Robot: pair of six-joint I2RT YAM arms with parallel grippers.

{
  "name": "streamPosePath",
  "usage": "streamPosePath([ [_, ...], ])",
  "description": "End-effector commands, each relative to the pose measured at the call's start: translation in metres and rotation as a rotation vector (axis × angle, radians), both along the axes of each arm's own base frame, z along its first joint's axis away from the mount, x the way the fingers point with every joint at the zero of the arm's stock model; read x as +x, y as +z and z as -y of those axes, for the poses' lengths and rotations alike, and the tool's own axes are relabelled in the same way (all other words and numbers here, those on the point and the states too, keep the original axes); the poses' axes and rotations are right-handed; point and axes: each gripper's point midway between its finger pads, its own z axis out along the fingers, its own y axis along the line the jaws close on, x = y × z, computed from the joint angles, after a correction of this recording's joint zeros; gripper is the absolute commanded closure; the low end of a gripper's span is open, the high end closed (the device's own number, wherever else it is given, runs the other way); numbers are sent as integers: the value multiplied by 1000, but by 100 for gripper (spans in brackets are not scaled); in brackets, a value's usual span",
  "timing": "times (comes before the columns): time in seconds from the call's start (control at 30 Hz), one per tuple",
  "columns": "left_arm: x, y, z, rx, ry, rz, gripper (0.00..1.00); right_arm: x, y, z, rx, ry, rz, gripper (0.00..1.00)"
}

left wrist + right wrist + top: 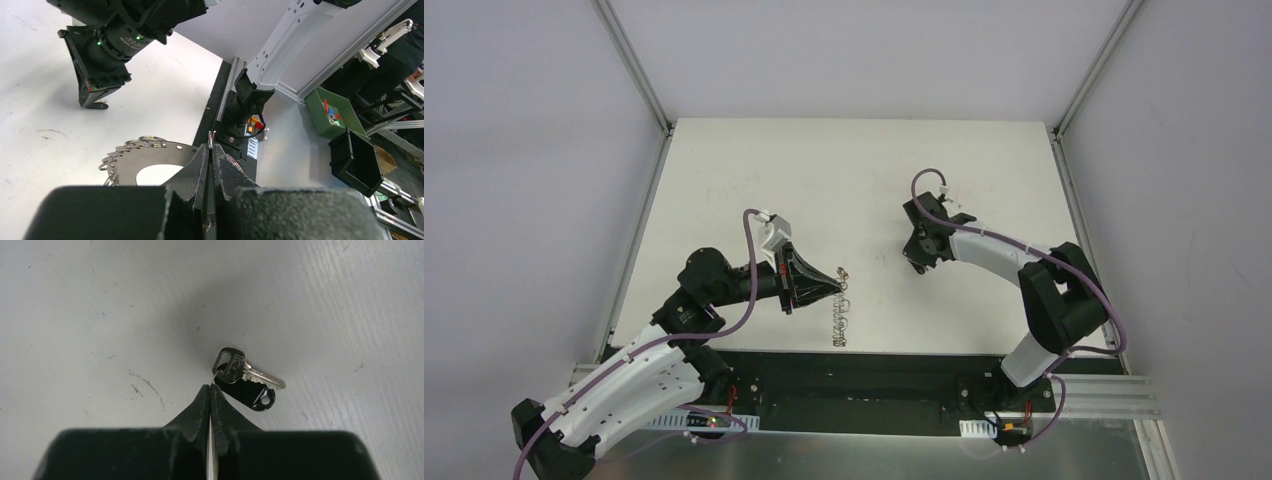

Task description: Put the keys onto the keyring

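Observation:
The keyring (842, 318) is a dark disc with a wide hole and many thin wire loops round its rim, held on edge in the air near the table's front. It also shows in the left wrist view (145, 150). My left gripper (836, 284) is shut on one wire loop (211, 142) of it. The keys (245, 371) are a small silver key over a dark piece with a hole, on the table. My right gripper (210, 386) is shut, with a thin wire from the key's head pinched at its tips. It is low over the table at centre right (916, 264).
The right arm's gripper (97, 95) hangs just beyond the keyring in the left wrist view. The black front rail (854, 370) shows close to the keyring. A green bin (332, 112) and a black bin (357, 160) stand off the table.

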Motion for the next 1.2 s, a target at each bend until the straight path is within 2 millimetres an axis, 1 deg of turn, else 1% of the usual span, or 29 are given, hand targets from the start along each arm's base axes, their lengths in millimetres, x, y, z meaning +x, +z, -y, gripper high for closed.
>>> streamPosePath([
  [0.0, 2, 17, -1, -40, 11, 58, 100, 2, 28, 5, 18, 17, 86, 100],
  [0.23, 2, 17, -1, -38, 14, 56, 100, -6, 41, 4, 51, 76, 119, 100],
  [0.33, 2, 17, -1, -38, 13, 56, 100, -11, 51, -4, 99, 130, 150, 100],
  [0.43, 2, 17, -2, -39, 16, 59, 100, -17, 70, -11, 159, 209, 216, 100],
  [0.47, 2, 18, -2, -39, 18, 61, 100, -19, 81, -14, 173, 248, 253, 100],
  [0.6, 1, 19, -3, -41, 13, 66, 100, -32, 112, -21, 216, 369, 340, 100],
  [0.77, 0, 21, -4, -47, 14, 73, 100, -61, 153, -36, 283, 582, 421, 100],
  [0.87, -1, 21, -4, -49, 11, 74, 100, -83, 177, -44, 308, 715, 459, 100],
  [1.0, -3, 25, -5, -68, 7, 89, 100, -113, 207, -57, 395, 886, 493, 100],
  [1.1, -6, 26, -6, -79, 6, 100, 100, -137, 226, -66, 446, 1013, 512, 100],
  [1.17, -8, 28, -8, -92, 5, 116, 100, -150, 235, -69, 454, 1089, 538, 100],
])
